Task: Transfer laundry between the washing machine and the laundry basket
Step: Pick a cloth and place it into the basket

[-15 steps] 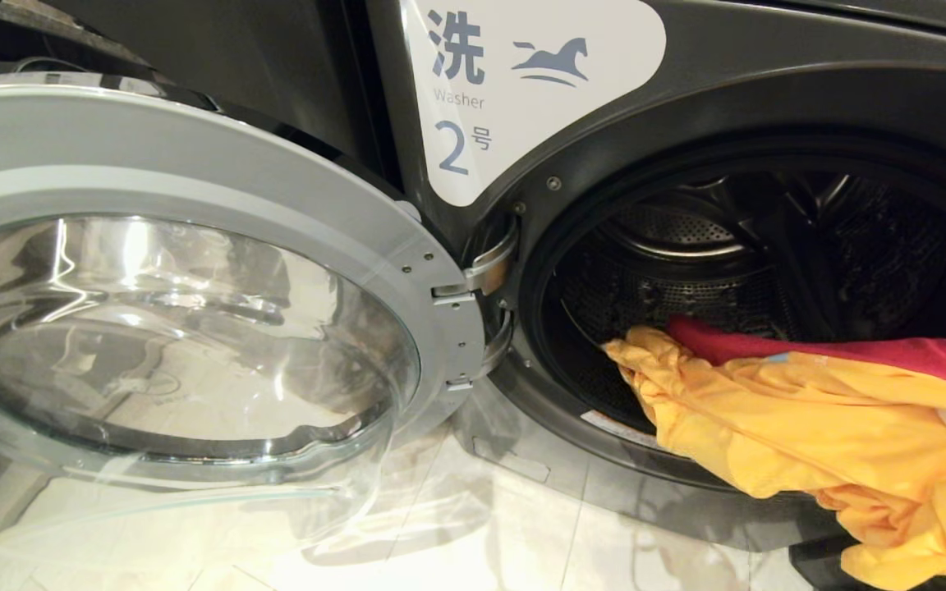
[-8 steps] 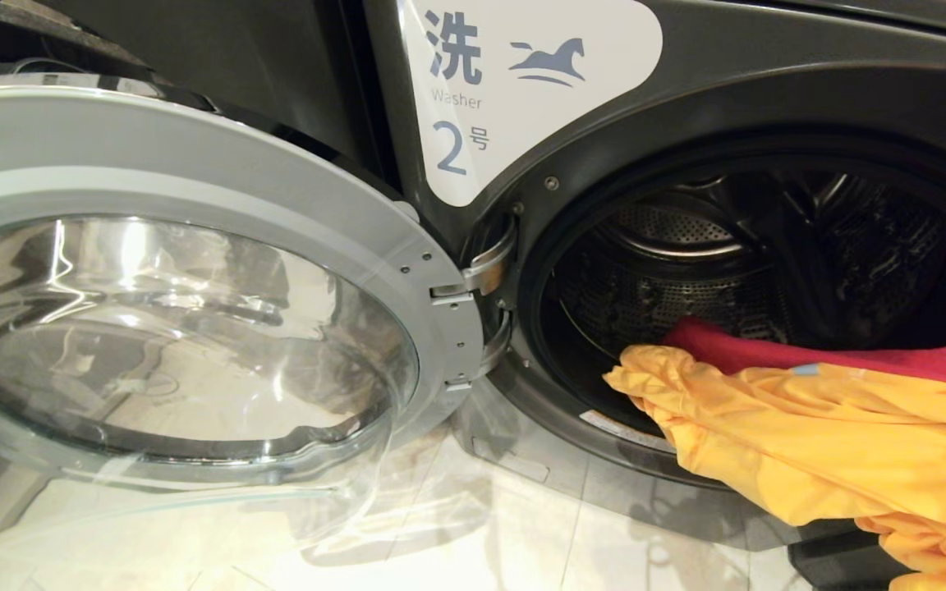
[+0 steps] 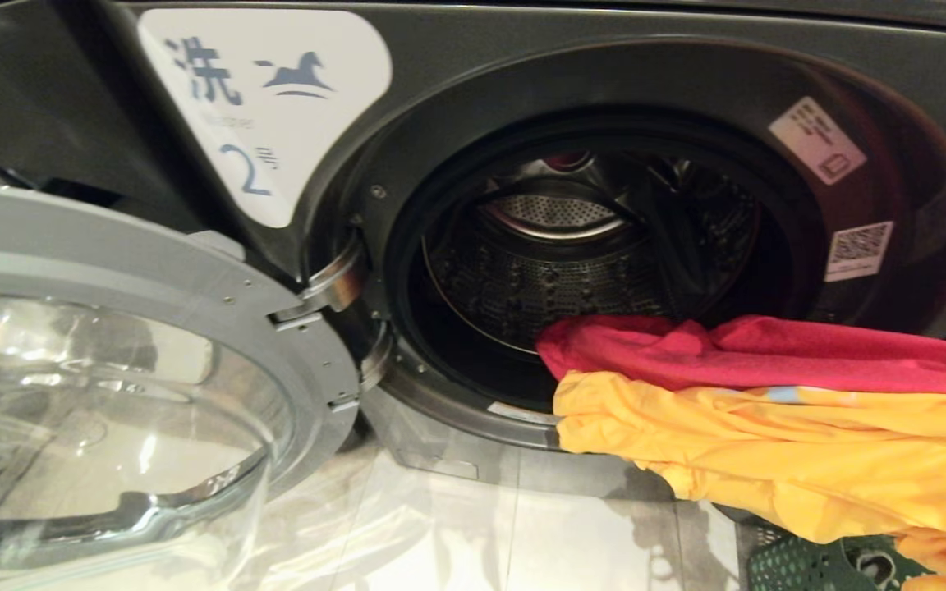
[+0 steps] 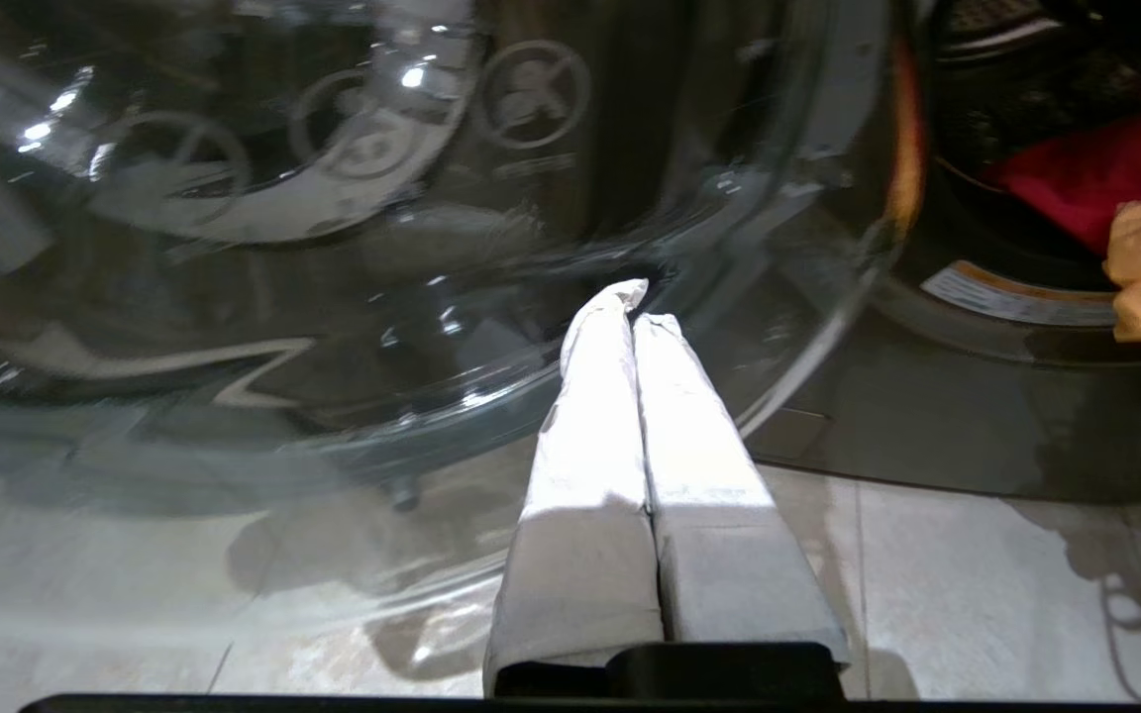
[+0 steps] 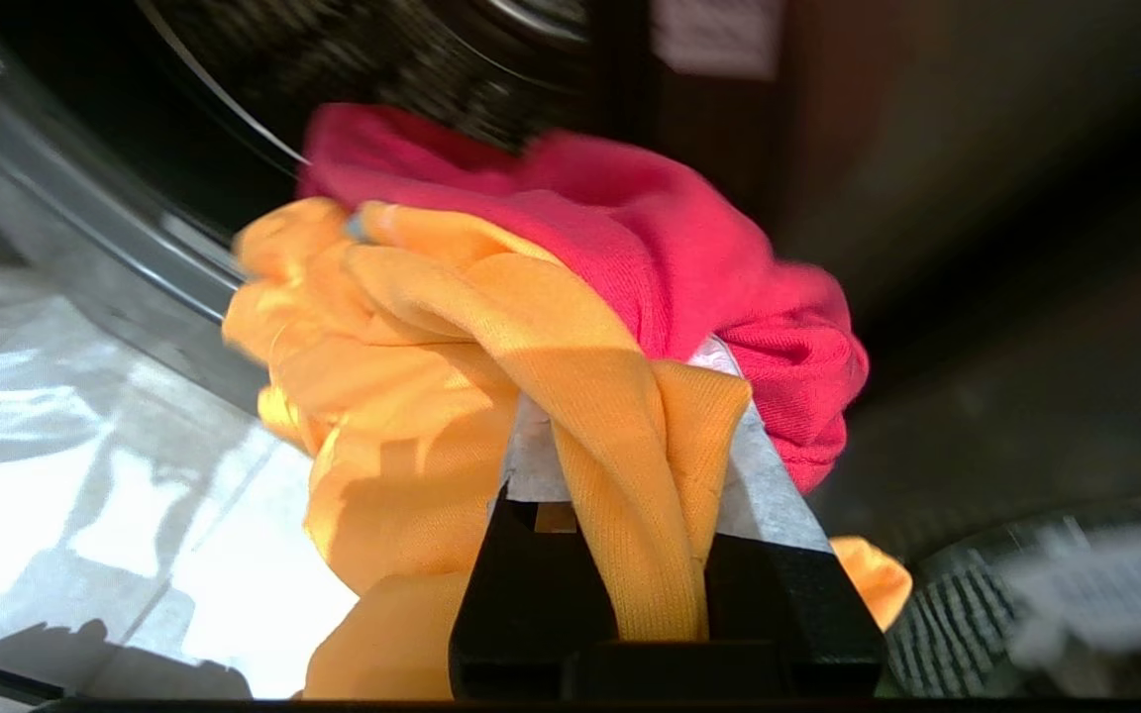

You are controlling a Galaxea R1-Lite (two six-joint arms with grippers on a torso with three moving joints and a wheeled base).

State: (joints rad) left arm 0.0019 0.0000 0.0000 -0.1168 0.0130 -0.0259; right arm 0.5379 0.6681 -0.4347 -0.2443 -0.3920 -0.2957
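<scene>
The washing machine [image 3: 456, 57], labelled 2, stands with its round door swung open and its drum [image 3: 555, 279] dark inside. Laundry trails out over the lower rim toward the right: a red-pink garment [image 3: 752, 353] lying on an orange-yellow one [image 3: 810, 468]. My right gripper [image 5: 635, 396] is shut on a fold of the orange-yellow garment [image 5: 412, 396], with the red-pink garment [image 5: 650, 228] bunched just beyond it. Only a green corner of the laundry basket [image 3: 801, 565] shows, under the hanging cloth. My left gripper [image 4: 635, 302] is shut and empty, low beside the door glass.
The open glass door [image 3: 112, 427] with its grey rim juts out at the left and takes up much room there. Pale glossy floor tiles [image 3: 481, 533] lie in front of the machine. Two stickers [image 3: 857, 250] sit right of the drum mouth.
The whole head view has shifted, so the machine sits further left and the basket corner has come into view. The laundry is drawn further out of the drum, toward the right.
</scene>
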